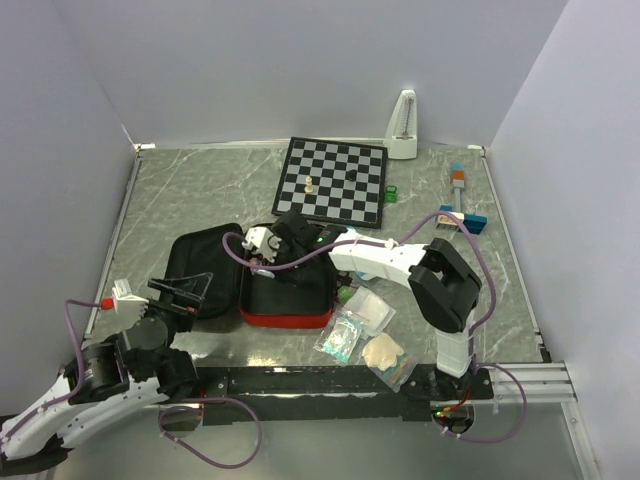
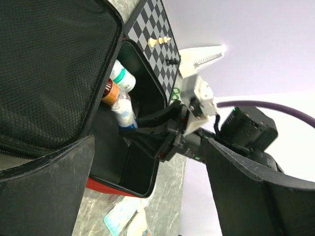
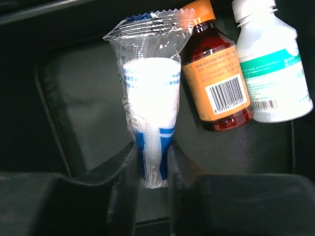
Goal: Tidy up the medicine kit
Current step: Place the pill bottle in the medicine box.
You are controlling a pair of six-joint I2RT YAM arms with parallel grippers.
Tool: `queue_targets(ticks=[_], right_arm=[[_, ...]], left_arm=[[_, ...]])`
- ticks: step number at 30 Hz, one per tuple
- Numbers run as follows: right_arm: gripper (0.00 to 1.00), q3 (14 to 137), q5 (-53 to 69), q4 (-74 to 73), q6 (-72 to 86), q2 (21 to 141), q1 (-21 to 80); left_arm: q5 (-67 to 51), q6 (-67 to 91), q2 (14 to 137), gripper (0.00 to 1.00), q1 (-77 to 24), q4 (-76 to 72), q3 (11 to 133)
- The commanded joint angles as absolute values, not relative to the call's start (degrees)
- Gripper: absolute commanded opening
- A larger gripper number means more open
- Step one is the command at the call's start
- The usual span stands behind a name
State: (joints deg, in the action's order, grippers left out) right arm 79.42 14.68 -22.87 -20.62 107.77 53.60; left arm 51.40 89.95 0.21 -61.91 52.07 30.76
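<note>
Quick status from my end. The medicine kit (image 1: 285, 320) is lying open on the table (image 1: 200, 190), roughly in the middle and a bit left, just in front of the chessboard (image 1: 335, 180). The red bottom half sits on the right. The black lid (image 1: 205, 262) is flopped flat to its left with the mesh pocket facing up.

My right gripper (image 3: 150, 164) is down inside the red half, and its fingers (image 3: 123, 169) are pinching the lower end of a clear packet (image 3: 150, 98) with a white roll in it and some blue print. The packet sticks straight out past the fingertips, crimped end farthest from the gripper. Right beside it in the same compartment is a brown bottle (image 3: 216, 83) with an orange cap and orange label. Next to that is a white bottle (image 3: 270, 64) with a green-striped label. The brown one looks like it's touching the packet's top corner. The two bottles lie side by side, caps pointing the same way.

The left gripper (image 2: 150, 142) hovers at the near edge of the lid with its fingers spread wide apart. I can't tell from either view whether it's actually touching the fabric.

Other stuff: a pale chess piece (image 1: 310, 185) stands on the board, a white metronome (image 1: 403, 127) sits against the back wall, and a few flat packets (image 1: 360, 325) lie on the table just right of the kit's near corner.
</note>
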Motion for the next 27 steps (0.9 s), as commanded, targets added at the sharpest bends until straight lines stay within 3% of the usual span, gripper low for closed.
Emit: queue_targets(ticks=[1,4,5,6,7,13,18,21,23,27], right_arm=[[0.35,80.9,13.8,-22.0,-21.6,109.0,53.9],[0.53,78.4,12.6,-17.4,-18.6,105.7,53.9],[0.64,78.1,12.3,-16.5,-17.6,104.9,53.9],[0.84,77.8,11.7,-15.9,-16.7,103.8,53.9],[0.98,77.3,11.6,-15.1,-16.2,102.8,53.9],[1.00,73.2,8.3,-13.4,-11.0,96.7,53.7],[0.66,68.7,9.4,-15.4,-7.2,94.2,53.4],[0.35,65.2,11.1,-14.9,-5.8,93.9,53.3],[0.19,63.9,13.3,-14.5,-5.5,94.7,53.3],[0.05,64.9,19.3,-15.6,-6.1,98.4,53.3]], left_arm=[[52.4,88.2,-2.1,0.96,-62.1,51.6,31.7],[52.2,88.5,-1.8,0.96,-62.1,51.7,31.5],[52.1,88.4,-1.8,0.96,-62.1,51.6,31.4],[52.1,88.2,-1.6,0.96,-62.1,51.4,31.3],[52.0,88.0,-1.5,0.96,-62.1,51.0,31.3],[52.1,86.4,-0.5,0.96,-62.1,49.1,31.3],[51.9,86.7,1.4,0.96,-62.1,48.3,31.0],[51.7,86.7,2.0,0.96,-62.1,47.5,30.6],[51.5,86.6,2.5,0.96,-62.1,46.8,30.1],[51.2,87.3,3.4,0.96,-62.1,46.3,29.8]])
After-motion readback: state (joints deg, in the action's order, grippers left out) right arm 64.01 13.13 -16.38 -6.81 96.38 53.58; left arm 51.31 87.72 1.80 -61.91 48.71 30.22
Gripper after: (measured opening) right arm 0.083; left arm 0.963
